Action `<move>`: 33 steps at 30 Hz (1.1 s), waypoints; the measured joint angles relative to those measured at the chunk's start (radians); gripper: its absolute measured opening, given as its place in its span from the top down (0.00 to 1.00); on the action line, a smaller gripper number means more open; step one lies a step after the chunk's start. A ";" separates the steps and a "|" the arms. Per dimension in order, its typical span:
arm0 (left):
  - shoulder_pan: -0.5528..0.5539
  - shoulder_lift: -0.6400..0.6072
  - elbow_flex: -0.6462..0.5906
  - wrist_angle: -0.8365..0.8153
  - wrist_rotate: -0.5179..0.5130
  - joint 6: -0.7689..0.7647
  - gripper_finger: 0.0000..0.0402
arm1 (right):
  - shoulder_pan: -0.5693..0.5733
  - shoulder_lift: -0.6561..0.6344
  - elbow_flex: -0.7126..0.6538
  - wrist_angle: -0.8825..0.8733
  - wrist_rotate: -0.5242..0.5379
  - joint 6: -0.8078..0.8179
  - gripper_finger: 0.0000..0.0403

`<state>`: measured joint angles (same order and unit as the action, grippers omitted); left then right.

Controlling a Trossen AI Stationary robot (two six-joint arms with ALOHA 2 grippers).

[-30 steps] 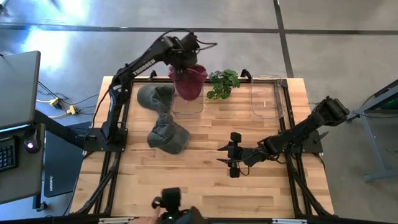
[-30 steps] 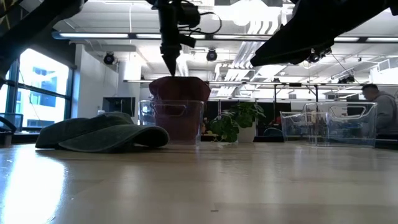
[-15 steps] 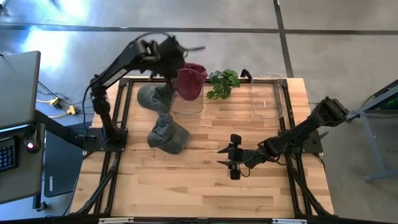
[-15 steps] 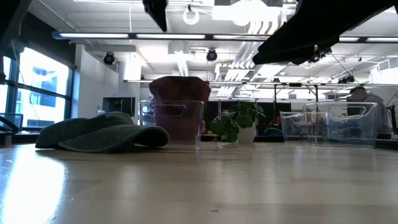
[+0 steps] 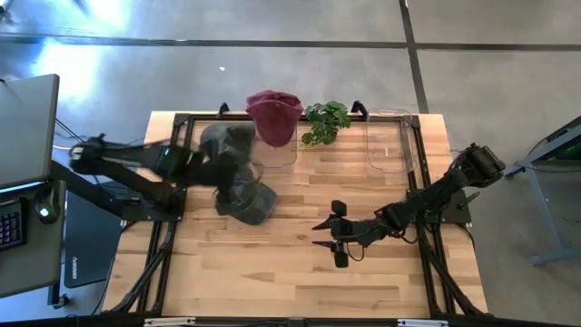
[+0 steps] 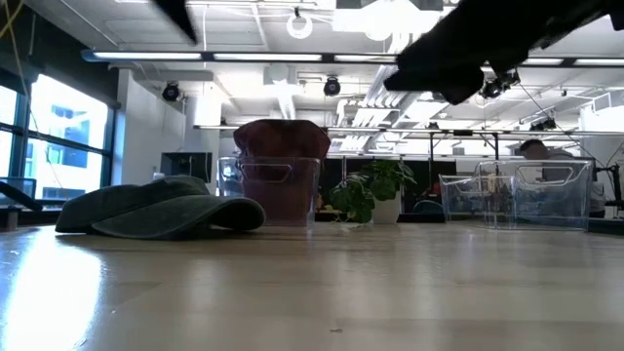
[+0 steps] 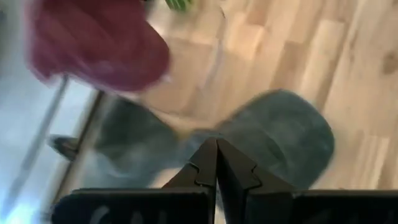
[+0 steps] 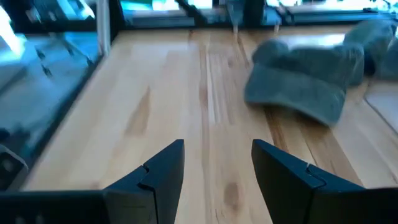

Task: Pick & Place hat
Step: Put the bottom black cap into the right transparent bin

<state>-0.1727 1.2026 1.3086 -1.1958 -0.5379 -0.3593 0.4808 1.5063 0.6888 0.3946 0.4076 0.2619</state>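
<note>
A maroon hat sits in a clear bin at the table's far edge, its crown rising above the bin's rim. Two grey-green hats lie flat on the wood, one left of the bin and one nearer. My left gripper, shut and empty, hovers blurred over these two hats. My right gripper stands open above the table's middle, pointing toward the nearer grey-green hat, with nothing between its fingers.
A small green plant stands right of the maroon hat's bin. A second clear bin stands at the far right. A black frame runs around the table. Bare wood lies along the near edge. A person shows in the room behind.
My left gripper has drawn away from the maroon hat in the bin, swinging fast toward the table's left and near side, and now hangs over the grey-green hats. The maroon hat has stayed in the bin.
</note>
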 joint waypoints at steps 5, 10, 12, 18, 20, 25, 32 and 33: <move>-0.129 -0.238 -0.448 0.427 -0.004 -0.126 0.99 | 0.000 0.000 0.002 0.052 0.001 -0.013 0.54; -0.201 -0.371 -0.750 0.877 0.000 -0.138 0.99 | 0.000 0.016 0.049 0.056 0.001 -0.031 0.54; -0.216 -0.387 -0.826 1.023 0.021 -0.148 0.99 | 0.002 0.058 0.089 0.059 0.001 -0.054 0.54; -0.236 -0.377 -0.896 1.142 0.240 -0.240 0.99 | -0.005 0.277 0.311 -0.058 0.002 -0.168 0.54; -0.285 -0.359 -0.896 1.139 0.241 -0.256 0.99 | -0.013 0.357 0.417 -0.178 0.010 -0.226 0.54; -0.447 -0.361 -0.895 1.114 0.099 -0.318 0.99 | -0.042 0.532 0.663 -0.491 0.095 -0.454 0.54; -0.675 -0.360 -0.896 1.039 -0.086 -0.457 0.99 | -0.122 0.637 0.864 -0.697 0.142 -0.763 0.52; -0.701 -0.355 -0.896 1.034 -0.109 -0.474 0.99 | -0.135 0.648 0.873 -0.693 0.134 -0.807 0.51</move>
<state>-0.8736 0.8478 0.4129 -0.1623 -0.6468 -0.8336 0.3455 2.1547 1.5614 -0.2983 0.5415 -0.5453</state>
